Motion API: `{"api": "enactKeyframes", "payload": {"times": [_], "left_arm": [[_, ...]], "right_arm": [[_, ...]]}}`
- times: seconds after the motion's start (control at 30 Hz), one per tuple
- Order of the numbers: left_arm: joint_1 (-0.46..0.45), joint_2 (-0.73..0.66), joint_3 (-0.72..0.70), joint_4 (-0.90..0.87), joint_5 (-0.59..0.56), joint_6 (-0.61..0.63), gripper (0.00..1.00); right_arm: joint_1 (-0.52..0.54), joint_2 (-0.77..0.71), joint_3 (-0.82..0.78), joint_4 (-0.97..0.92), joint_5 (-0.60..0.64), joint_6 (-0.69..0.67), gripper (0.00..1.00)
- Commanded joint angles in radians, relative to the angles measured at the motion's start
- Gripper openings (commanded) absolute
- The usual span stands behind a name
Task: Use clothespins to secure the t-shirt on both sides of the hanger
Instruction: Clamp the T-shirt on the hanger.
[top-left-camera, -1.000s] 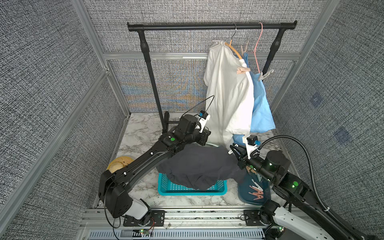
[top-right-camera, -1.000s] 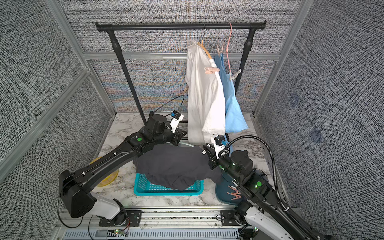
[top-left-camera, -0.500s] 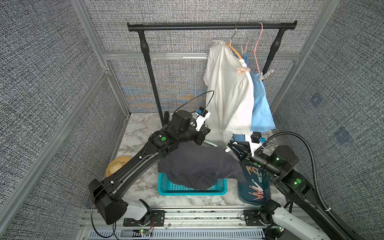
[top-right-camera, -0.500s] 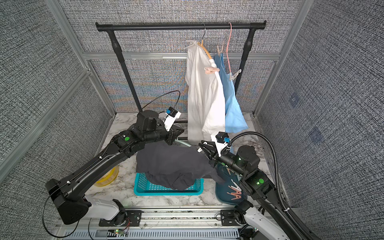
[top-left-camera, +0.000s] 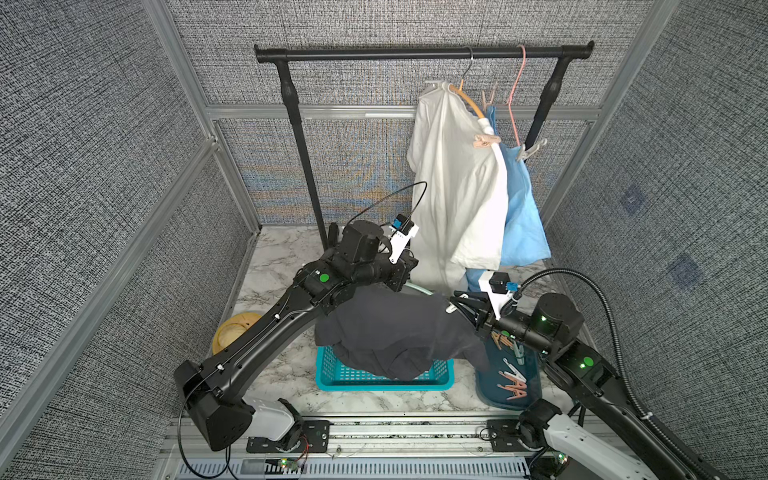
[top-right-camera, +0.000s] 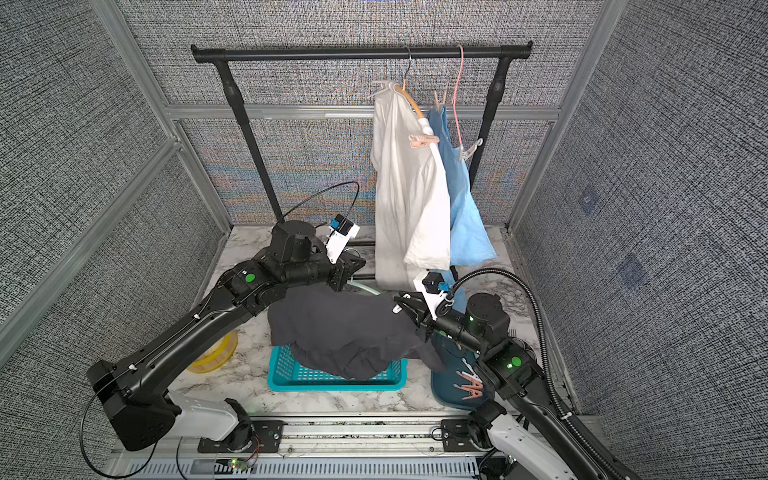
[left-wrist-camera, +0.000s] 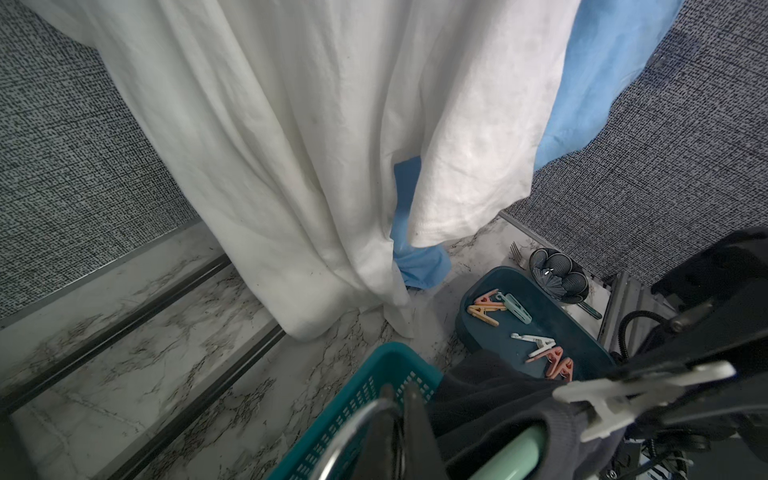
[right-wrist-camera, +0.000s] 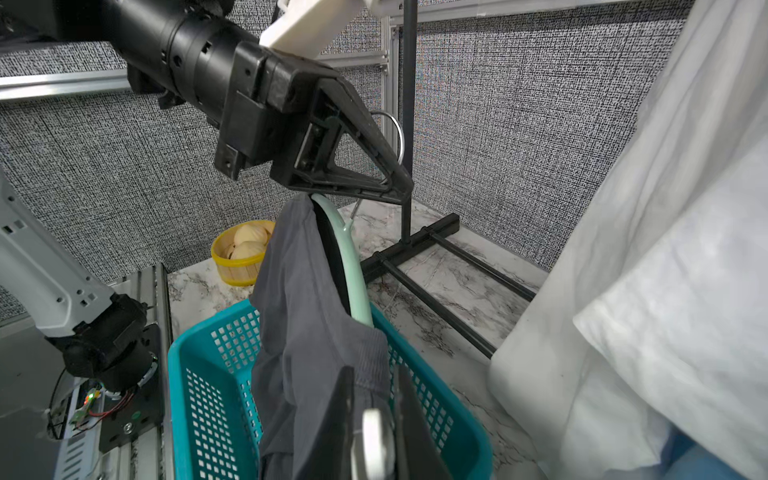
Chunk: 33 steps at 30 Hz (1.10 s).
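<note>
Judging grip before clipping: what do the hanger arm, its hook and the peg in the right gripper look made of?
The hanger arm: mint-green, smooth with a soft sheen, probably plastic or a rubbery coating. Its hook: a thin bright wire loop, looks like polished metal. The peg: white, matte, crisp moulded edges, likely plastic; its spring is not visible.
</note>
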Motion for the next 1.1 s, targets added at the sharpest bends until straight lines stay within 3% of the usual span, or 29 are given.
{"api": "enactKeyframes", "payload": {"times": [0.0,0.27,0.53,0.7,0.9,1.07], "left_arm": [[0.001,-0.009,0.017,0.056,0.003,-0.059,0.00],[0.002,-0.002,0.028,0.041,-0.008,-0.106,0.00],[0.002,0.003,0.046,0.031,0.001,-0.142,0.00],[0.003,0.002,0.037,0.047,0.024,-0.170,0.00],[0.003,-0.002,0.034,0.052,0.020,-0.183,0.00],[0.003,-0.016,0.016,0.062,0.013,-0.191,0.00]], "right_arm": [[0.004,0.001,-0.005,-0.012,-0.023,-0.077,0.00],[0.036,-0.001,-0.055,0.000,-0.007,-0.214,0.00],[0.154,-0.012,-0.070,-0.031,0.165,-0.414,0.00],[0.247,-0.026,-0.132,0.060,0.327,-0.536,0.00],[0.283,-0.046,-0.172,0.121,0.406,-0.629,0.00],[0.283,-0.081,-0.195,0.141,0.415,-0.626,0.00]]}}
